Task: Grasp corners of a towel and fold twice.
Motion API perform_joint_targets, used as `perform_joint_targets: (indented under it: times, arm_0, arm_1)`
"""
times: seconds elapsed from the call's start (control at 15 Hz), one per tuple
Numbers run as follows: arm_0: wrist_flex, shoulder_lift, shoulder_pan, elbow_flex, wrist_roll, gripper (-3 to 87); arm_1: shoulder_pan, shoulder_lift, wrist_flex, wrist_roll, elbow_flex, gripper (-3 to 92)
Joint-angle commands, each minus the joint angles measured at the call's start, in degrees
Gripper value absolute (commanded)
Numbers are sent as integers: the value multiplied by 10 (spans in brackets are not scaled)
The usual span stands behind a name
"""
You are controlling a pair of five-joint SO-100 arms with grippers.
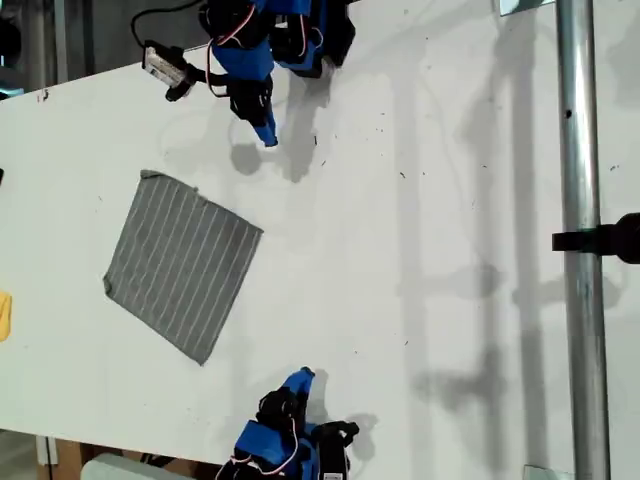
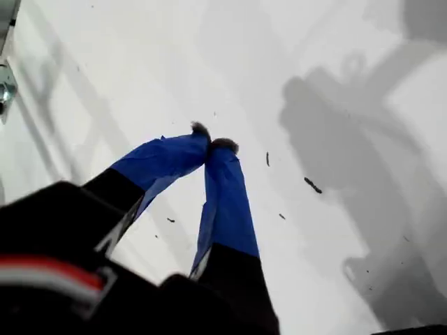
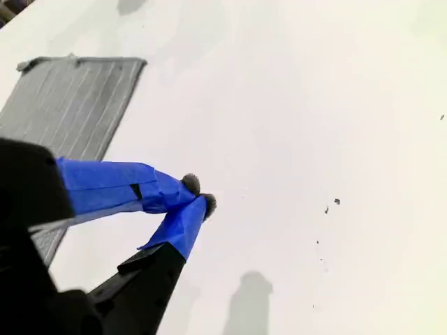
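The towel (image 1: 180,262), grey with thin pale stripes, lies flat and unfolded on the white table toward the exterior view's left, all four corners showing. My first gripper (image 1: 268,135) hangs at the exterior view's top, beyond the towel's far edge, and its blue-taped fingertips (image 2: 227,148) meet on nothing, so it is shut (image 2: 213,141). My second gripper (image 1: 303,377) sits at the exterior view's bottom, to the right of the towel's nearest corner. It is also shut (image 3: 199,194) and empty. The second wrist view shows part of the towel (image 3: 77,98) beyond it.
A small yellow object (image 1: 4,315) lies at the exterior view's left edge. A metal pole (image 1: 585,250) with a black clamp runs down the exterior view's right side. Bare white table (image 1: 420,230) spreads between the towel and the pole, marked by dark specks and shadows.
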Motion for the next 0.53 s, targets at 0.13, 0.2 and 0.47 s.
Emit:
perform_joint_targets:
  times: [0.13, 0.2, 0.47]
  arm_0:
    - [-6, -223, 27, -211, 26, -28]
    - [6, -271, 33, -260, 35, -28]
    - [57, -388, 11, -389, 76, -27]
  arm_1:
    - [12, -192, -9, -86, -205, -3]
    - [16, -223, -9, -107, -244, -3]
    - [51, -325, -25, -152, -339, -3]
